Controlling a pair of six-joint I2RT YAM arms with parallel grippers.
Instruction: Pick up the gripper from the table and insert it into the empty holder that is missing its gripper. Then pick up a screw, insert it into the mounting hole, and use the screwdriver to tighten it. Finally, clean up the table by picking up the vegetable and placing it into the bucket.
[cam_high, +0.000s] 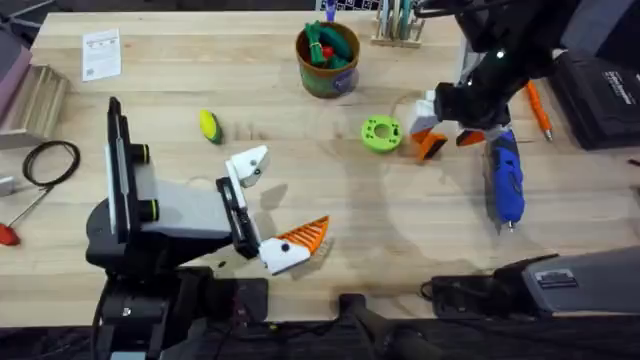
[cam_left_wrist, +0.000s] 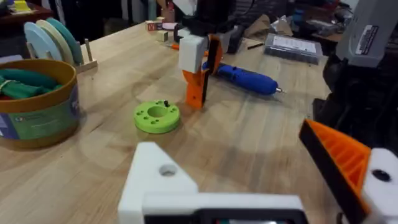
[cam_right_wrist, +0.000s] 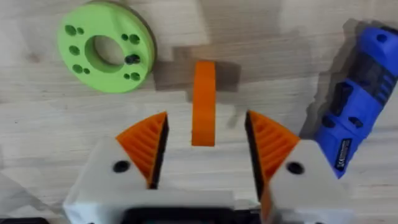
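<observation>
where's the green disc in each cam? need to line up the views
Overhead: green disc right of centre on the table, just left of the right gripper.
Left wrist: disc left of centre, beside the right gripper's orange tip.
Right wrist: disc upper left, beyond the loose orange gripper.
Shared landmark: blue screwdriver, lying on the far side of the right gripper from the disc.

Stuff scattered around the edges

Green disc (cam_high: 381, 133) with holes at about 1 o'clock from center, white paper card (cam_high: 101, 53) at 10, coiled black cable (cam_high: 50, 162) and red-handled tool (cam_high: 8, 233) at 9, slim orange-handled tool (cam_high: 540, 110) at 2.
</observation>
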